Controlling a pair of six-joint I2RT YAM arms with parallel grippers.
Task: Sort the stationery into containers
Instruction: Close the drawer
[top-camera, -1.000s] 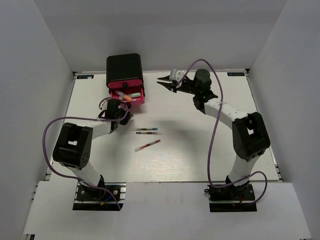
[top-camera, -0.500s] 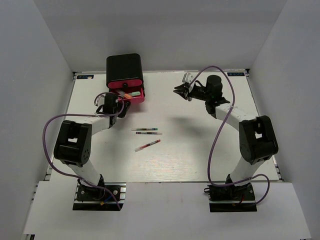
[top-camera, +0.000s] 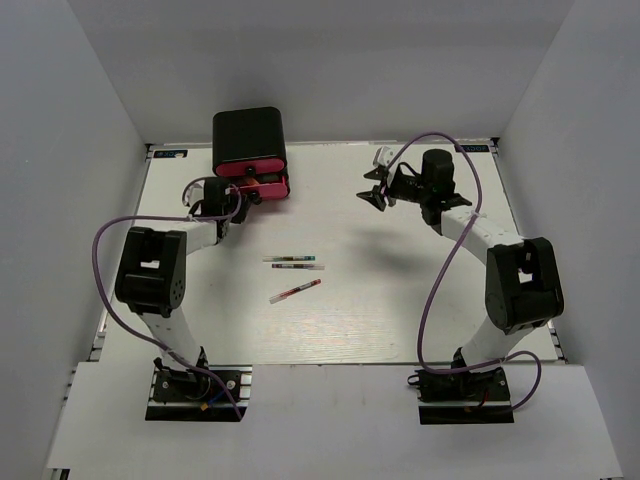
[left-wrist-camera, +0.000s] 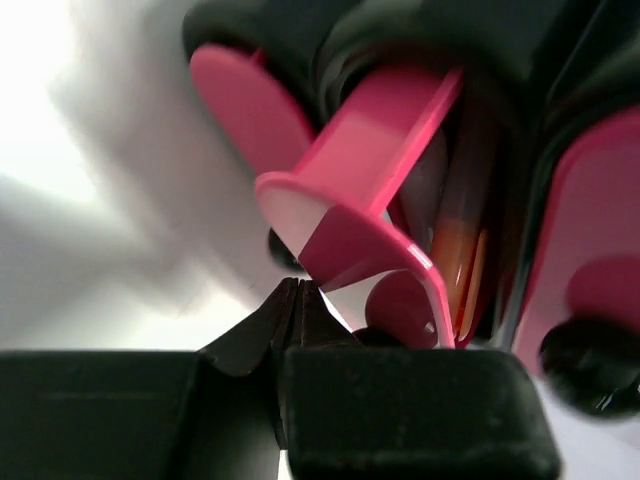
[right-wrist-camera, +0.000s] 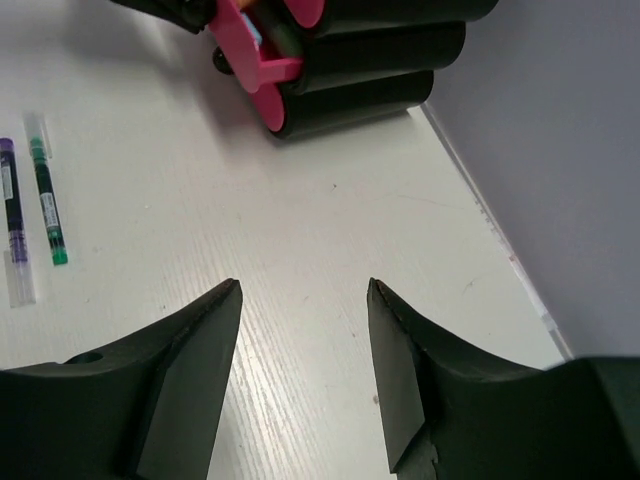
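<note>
We take this for a robotics lab test cell. A white table (top-camera: 400, 300) is boxed in by plain pale walls (top-camera: 320, 60) on its left, right and far sides (bare and evenly lit). 2 black-and-white robot arms, the left arm (top-camera: 150, 280) and the right arm (top-camera: 520, 285), are bolted to metal base plates (top-camera: 195, 395) at the near edge. Each trails a loose purple cable (top-camera: 432, 270). Small stickers (top-camera: 470, 148) mark the table's far corners.
</note>
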